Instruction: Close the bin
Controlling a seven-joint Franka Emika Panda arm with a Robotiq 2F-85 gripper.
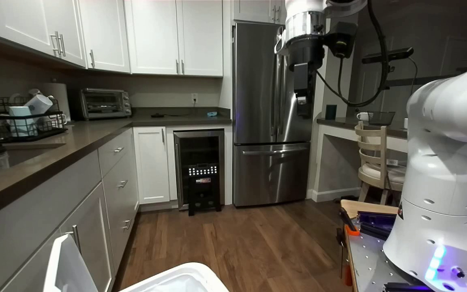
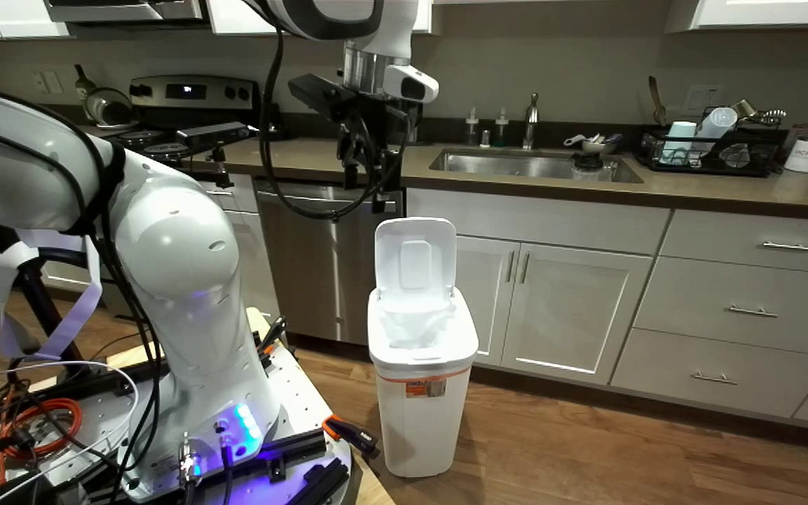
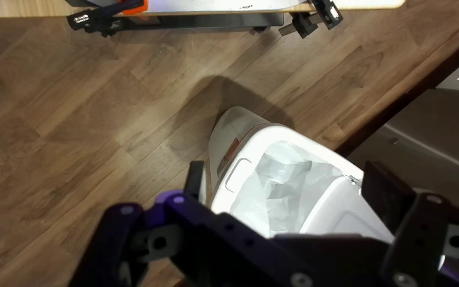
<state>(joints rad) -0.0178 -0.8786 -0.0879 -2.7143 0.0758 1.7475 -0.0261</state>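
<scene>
White robot arm [image 2: 186,245] fills the left side in an exterior view, and right of it our end effector [image 3: 286,177] hangs up high, jaws spread wide in the wrist view and gripping nothing. We'd call this the approach step; next up, we'd probably need to get behind the raised lid [image 2: 416,263], tip it forward and press it down. The bin [image 2: 421,428] is lower and a bit further right, upright on the floor [image 2: 656,449]: white plastic, rounded corners, orange label [image 2: 425,388], pale liner [image 3: 249,199] inside. White cabinets [image 2: 579,308] run off to its right.
</scene>
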